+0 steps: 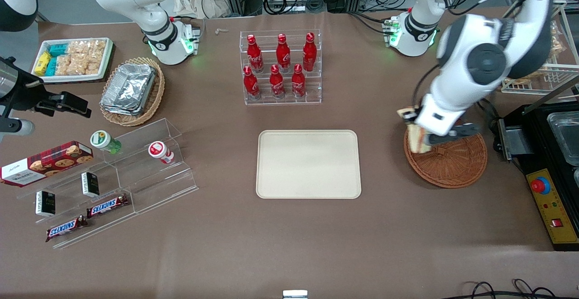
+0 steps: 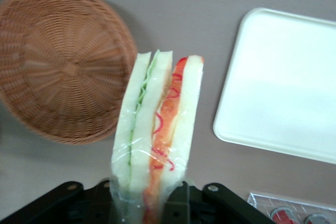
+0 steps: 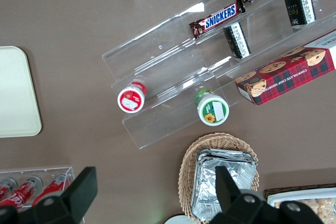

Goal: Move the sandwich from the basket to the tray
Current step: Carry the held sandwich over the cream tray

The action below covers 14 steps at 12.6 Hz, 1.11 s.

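Observation:
My left gripper (image 1: 418, 129) is shut on the sandwich (image 1: 418, 140), a plastic-wrapped wedge of white bread with green, orange and red filling. It holds the sandwich well above the reddish-brown wicker basket (image 1: 452, 163), at the basket's edge toward the tray. In the left wrist view the sandwich (image 2: 157, 129) stands between the two black fingers (image 2: 178, 203), with the empty basket (image 2: 60, 61) below it and the tray (image 2: 286, 82) beside it. The cream-beige tray (image 1: 308, 163) lies bare at the middle of the table.
A clear rack of red cola bottles (image 1: 280, 68) stands farther from the front camera than the tray. A black machine with a red button (image 1: 549, 172) sits at the working arm's end. Clear snack shelves (image 1: 108, 181) and a tan foil basket (image 1: 132, 90) lie toward the parked arm's end.

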### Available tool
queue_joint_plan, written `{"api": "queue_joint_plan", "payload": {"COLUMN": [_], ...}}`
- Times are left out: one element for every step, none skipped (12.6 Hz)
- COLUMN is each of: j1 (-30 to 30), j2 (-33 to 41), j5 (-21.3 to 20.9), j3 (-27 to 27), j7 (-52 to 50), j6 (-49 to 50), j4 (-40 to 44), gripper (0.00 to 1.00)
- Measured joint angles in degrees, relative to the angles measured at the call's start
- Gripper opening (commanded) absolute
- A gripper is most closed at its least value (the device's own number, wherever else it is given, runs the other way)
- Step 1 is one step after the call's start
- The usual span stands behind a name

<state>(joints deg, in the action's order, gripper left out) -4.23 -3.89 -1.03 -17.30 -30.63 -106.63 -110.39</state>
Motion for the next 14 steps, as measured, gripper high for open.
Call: {"api": "queue_joint_plan", "payload": {"j1": [-0.2, -0.5, -1.5, -3.0, -4.7, -6.2, -7.1, -7.4, -7.5, -7.5, -7.5, -7.4, -7.4, -7.4], "j2": [-1.2, -2.7, -4.6, -6.7, -8.9, -11.0, -13.2, -15.3, -17.2, -18.9, -20.8, -22.8, -24.6, -26.0], "j5": [0.0, 0.0, -0.1, -0.4, -1.4, -2.9, -4.6, -6.0, -6.8, -7.2, -8.2, -9.3, -9.9, -10.2], "j3": [-1.7, -3.3, -4.7, -5.4, -5.8, -5.9, -5.9, -5.9, -5.9, -5.9, -5.8, -5.8, -5.8, -5.8], "j7": [0.1, 0.1, -0.3, -1.8, -3.7, -5.1, -5.7, -5.8, -5.8, -5.8, -5.8, -5.8, -5.8, -5.8], "j6": [-2.0, -4.1, -6.8, -9.5, -11.2, -11.8, -11.9, -12.5, -14.1, -15.8, -17.2, -18.4, -19.5, -20.1], "j4": [0.0, 0.1, 0.1, 0.3, 0.9, 2.1, 3.5, 4.5, 4.8, 4.9, 4.9, 5.0, 5.1, 5.3], "gripper": [0.0, 0.0, 0.0, 0.0, 0.0, 0.0, 0.0, 0.0, 0.0, 0.0, 0.0, 0.0, 0.0, 0.0]}}
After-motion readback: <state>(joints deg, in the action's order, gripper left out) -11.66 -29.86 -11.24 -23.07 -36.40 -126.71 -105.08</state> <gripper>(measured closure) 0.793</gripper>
